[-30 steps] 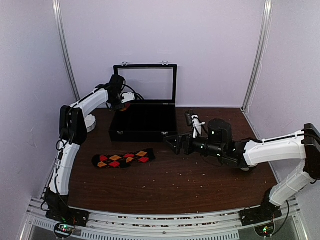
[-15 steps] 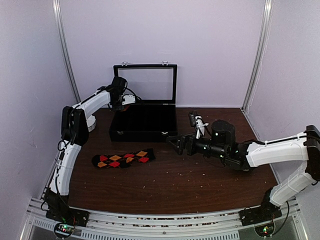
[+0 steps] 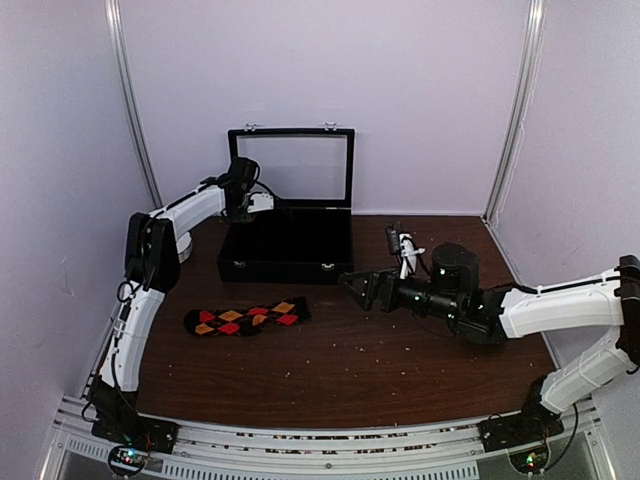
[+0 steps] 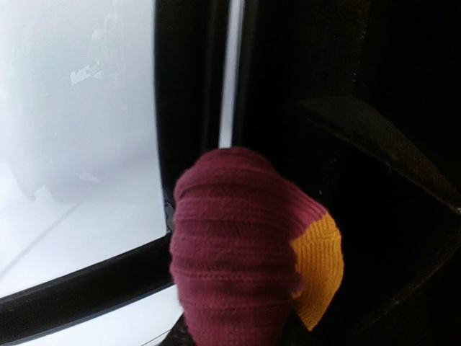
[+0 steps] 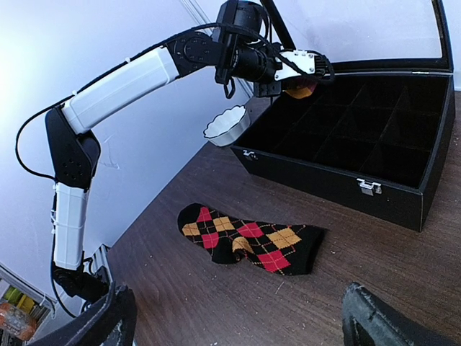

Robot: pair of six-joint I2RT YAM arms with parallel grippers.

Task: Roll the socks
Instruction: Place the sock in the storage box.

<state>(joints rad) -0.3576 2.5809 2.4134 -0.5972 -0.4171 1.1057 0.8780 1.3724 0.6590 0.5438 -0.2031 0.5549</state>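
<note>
Dark brown tabletop [image 3: 340,370], flecked with pale specks. Black box [image 3: 288,250] sits at the far middle, its inside split into a grid of compartments. The glass-paned lid [image 3: 291,168] stands upright at the back edge. Front wall carries metal latches [image 5: 370,187]. Small white fluted bowl [image 5: 226,122] just beside the box's left end. Pale walls behind and on both sides.
</note>
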